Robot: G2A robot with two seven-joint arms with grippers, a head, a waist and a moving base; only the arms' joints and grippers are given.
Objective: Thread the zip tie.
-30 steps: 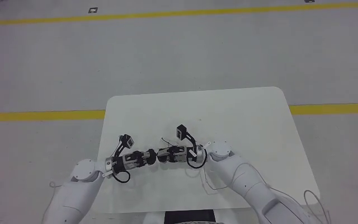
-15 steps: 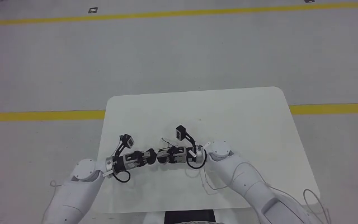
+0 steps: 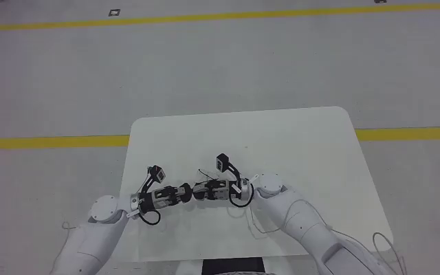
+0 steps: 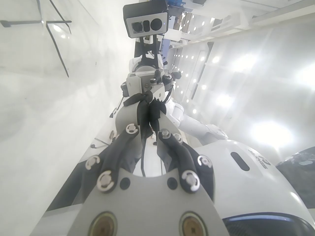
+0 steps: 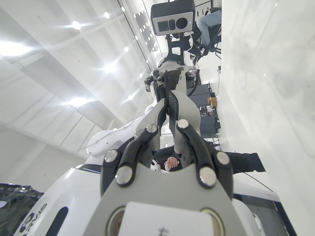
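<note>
Top view: left claw (image 3: 184, 194) and right claw (image 3: 200, 192) meet tip to tip over the white surface (image 3: 302, 151). Left wrist view: left claw pinches one black zip tie (image 4: 142, 153). Right wrist view: I cannot tell how far the right claw is open.

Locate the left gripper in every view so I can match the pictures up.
Top view: the left gripper is over the table's robot-side part, tip to tip with the right gripper.
Left wrist view: it is the near gripper, facing the other arm.
Right wrist view: it is the farther gripper, the one carrying the black wrist camera.
Shared landmark: the white table.
</note>
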